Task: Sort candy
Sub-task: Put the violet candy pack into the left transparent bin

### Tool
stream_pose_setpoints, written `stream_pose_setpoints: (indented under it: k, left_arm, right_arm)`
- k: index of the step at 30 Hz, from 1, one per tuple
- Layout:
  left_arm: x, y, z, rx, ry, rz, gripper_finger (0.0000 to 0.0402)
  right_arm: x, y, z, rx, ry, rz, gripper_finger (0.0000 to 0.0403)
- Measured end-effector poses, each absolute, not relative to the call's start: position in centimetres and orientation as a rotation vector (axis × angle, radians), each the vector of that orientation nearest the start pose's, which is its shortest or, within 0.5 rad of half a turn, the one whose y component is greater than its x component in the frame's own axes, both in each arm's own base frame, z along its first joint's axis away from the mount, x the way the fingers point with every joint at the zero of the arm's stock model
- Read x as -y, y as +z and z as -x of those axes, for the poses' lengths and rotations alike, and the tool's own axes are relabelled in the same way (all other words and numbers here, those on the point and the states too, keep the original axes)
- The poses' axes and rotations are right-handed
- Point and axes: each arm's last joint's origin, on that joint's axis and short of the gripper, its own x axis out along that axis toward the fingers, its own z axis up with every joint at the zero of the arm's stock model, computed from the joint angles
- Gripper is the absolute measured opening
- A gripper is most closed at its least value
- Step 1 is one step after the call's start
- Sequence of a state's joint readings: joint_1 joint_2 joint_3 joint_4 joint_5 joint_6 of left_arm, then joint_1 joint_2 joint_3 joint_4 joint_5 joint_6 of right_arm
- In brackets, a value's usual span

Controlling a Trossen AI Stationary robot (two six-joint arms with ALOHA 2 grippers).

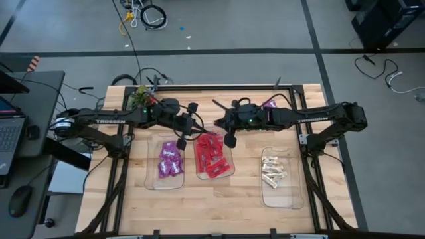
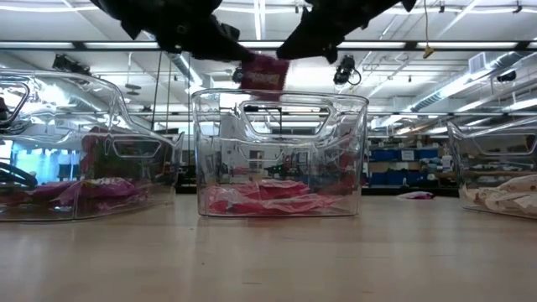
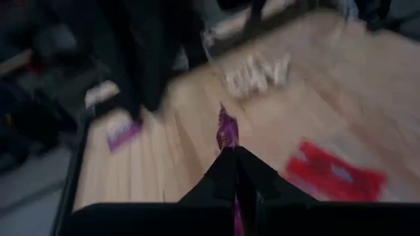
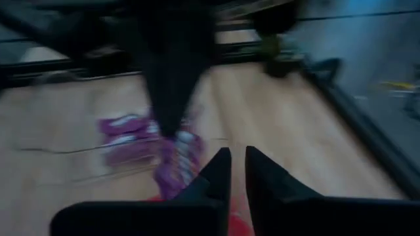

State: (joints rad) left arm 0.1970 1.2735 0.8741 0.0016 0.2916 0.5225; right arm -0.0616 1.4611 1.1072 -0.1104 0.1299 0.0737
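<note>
On the left, clear bin (image 1: 151, 180) with purple packets (image 1: 170, 162) heaped inside, kept apart from the other kinds. Just past its inner edge, left gripper (image 1: 181, 142), pointing mostly sideways, fingers (image 3: 220, 172) pinched tight on a single purple packet (image 3: 226, 130). Packet pokes out beyond the fingertips, held by one end so the rest hangs free and can fall cleanly on release. Hangs in the air, above the table (image 1: 199, 206) and level with the space over the middle bin (image 1: 230, 174); most likely bound for the purple bin just beside the fingers.

In the middle, red packets (image 1: 211, 157) piled in their own bin, below and between the two pairs of fingers.

Next, right gripper (image 1: 230, 139), close to the left one and facing it, fingers parted by a narrow gap with nothing between them. Looks like the slack side of a hand-over.

Farthest right, well away from both pairs of fingers, third bin (image 1: 279, 199) with the whitish-cream pieces (image 1: 273, 170).
</note>
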Motion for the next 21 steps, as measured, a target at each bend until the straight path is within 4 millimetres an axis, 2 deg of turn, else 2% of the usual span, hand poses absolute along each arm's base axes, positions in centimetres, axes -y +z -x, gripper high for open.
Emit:
stream_pose_setpoints:
  k: [2,7,11,15,18,21]
  left_arm:
    - [-4.4,28.0,-26.9,-0.392,-0.182,-0.416,0.0002]
    - [-2.7,30.2,-24.1,-0.51,-0.175,-0.354,0.0001]
    - [-0.9,30.7,-22.1,-0.726,-0.159,-0.224,0.0001]
    - [0.7,29.7,-20.2,-0.975,-0.18,-0.061,0.0001]
    - [1.7,28.5,-19.5,-1.071,-0.241,0.065,0.0]
    - [2.3,27.3,-19.4,-1.094,-0.313,0.148,0.0]
  right_arm:
    - [2.6,30.0,-32.0,-0.46,-0.265,-0.03,0.0048]
    - [3.2,30.9,-30.2,-0.506,-0.402,0.015,0.0089]
    - [3.9,30.9,-29.6,-0.536,-0.434,0.007,0.0115]
    - [4.6,30.4,-29.8,-0.56,-0.443,0.006,0.0128]
    - [5.1,29.9,-29.9,-0.582,-0.456,0.006,0.013]
    - [5.5,29.9,-29.8,-0.582,-0.468,0.002,0.013]
